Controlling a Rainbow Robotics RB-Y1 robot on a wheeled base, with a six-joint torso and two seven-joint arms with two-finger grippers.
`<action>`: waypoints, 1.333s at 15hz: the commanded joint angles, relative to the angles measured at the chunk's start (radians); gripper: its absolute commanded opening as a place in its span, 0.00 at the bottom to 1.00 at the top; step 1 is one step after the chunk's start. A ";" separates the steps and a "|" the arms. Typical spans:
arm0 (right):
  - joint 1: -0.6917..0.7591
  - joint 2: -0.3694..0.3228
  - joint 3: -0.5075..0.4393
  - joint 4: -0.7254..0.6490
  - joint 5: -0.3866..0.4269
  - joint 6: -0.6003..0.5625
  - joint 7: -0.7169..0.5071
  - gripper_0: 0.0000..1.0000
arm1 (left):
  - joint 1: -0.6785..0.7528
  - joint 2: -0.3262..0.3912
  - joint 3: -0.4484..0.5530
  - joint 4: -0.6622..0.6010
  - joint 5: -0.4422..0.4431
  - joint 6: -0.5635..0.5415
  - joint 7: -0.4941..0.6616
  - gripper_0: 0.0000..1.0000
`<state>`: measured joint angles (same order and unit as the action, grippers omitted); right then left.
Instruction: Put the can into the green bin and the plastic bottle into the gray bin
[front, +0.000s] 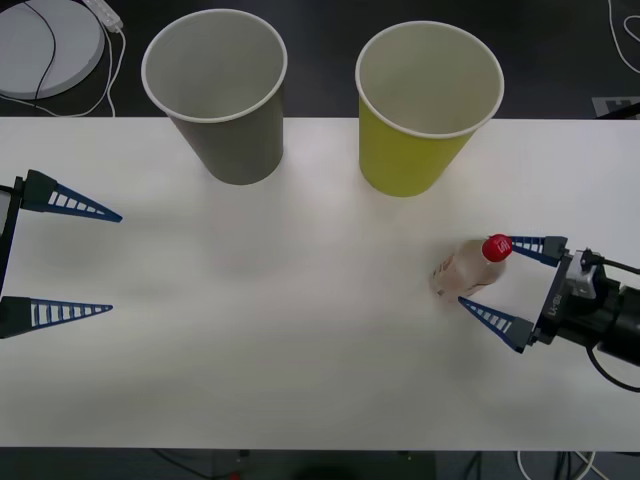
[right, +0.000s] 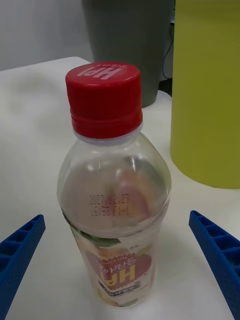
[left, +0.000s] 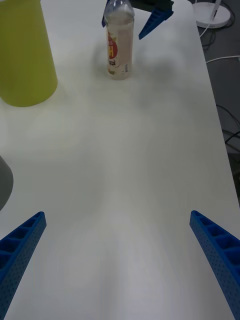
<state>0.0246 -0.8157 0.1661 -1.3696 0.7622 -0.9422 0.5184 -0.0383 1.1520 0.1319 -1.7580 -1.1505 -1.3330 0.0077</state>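
plastic bottle (front: 467, 266) upright on the white table (front: 300, 350), near the green bin (front: 425, 110) | right gripper (front: 487, 272) spread wide, fingers either side of it, not touching | left gripper (front: 115, 262) open at table's left edge | gray bin (front: 220, 95) beside green

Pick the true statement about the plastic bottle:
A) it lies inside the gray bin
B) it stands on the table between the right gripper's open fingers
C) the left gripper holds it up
B: the plastic bottle stands upright on the table, the right gripper open around it.
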 joint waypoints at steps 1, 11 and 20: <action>-0.018 0.010 0.015 0.000 0.014 0.017 -0.005 1.00 | 0.000 0.000 0.000 0.000 0.000 0.000 0.000 1.00; -0.051 0.021 0.043 0.000 0.026 0.022 -0.012 1.00 | 0.000 0.000 0.000 0.000 0.000 0.000 0.000 1.00; -0.052 0.021 0.043 0.000 0.017 -0.001 -0.032 0.00 | 0.000 0.000 0.000 0.000 0.000 0.000 0.000 1.00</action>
<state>-0.0275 -0.7943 0.2087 -1.3698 0.7819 -0.9400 0.4896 -0.0383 1.1520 0.1319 -1.7579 -1.1505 -1.3330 0.0077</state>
